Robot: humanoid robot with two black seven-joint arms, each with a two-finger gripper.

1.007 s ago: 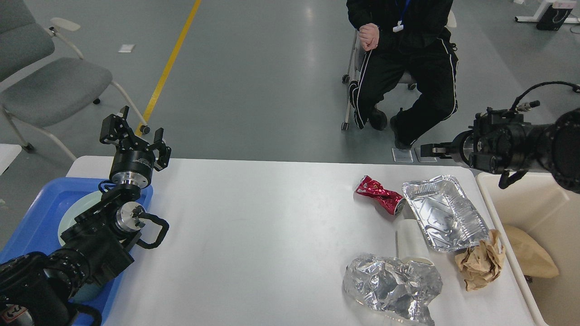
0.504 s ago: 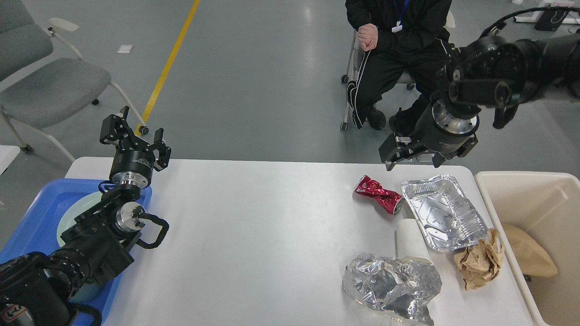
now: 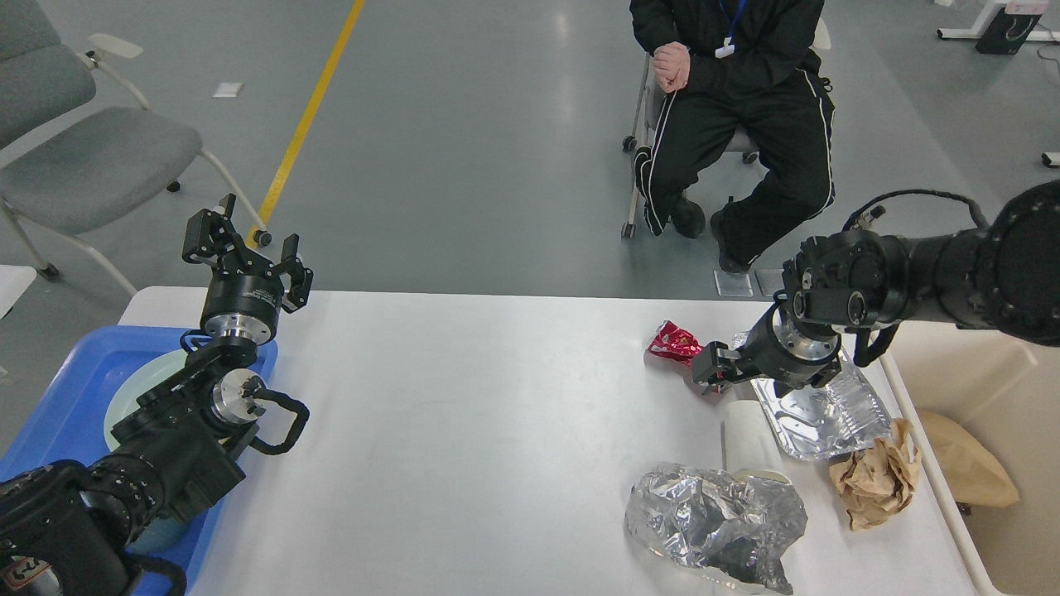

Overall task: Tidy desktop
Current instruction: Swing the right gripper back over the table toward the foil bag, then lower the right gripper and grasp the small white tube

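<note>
The left gripper [image 3: 246, 245] is raised over the counter's [image 3: 464, 414] far left corner, jaws spread wide and empty, a blue tray [image 3: 62, 389] just below them. The right gripper [image 3: 714, 370] is low over the counter's right side at a crushed red can [image 3: 675, 341]; its dark jaws are open and empty. Foil tray [image 3: 836, 414] just right of them, crumpled foil [image 3: 712, 517] nearer.

Two foil pieces [image 3: 716, 521], one can [image 3: 675, 343]

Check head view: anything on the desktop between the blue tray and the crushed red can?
Bare. In the head view only white desktop runs from the blue tray to the crushed red can; the other trash lies right of the can or nearer.
</note>
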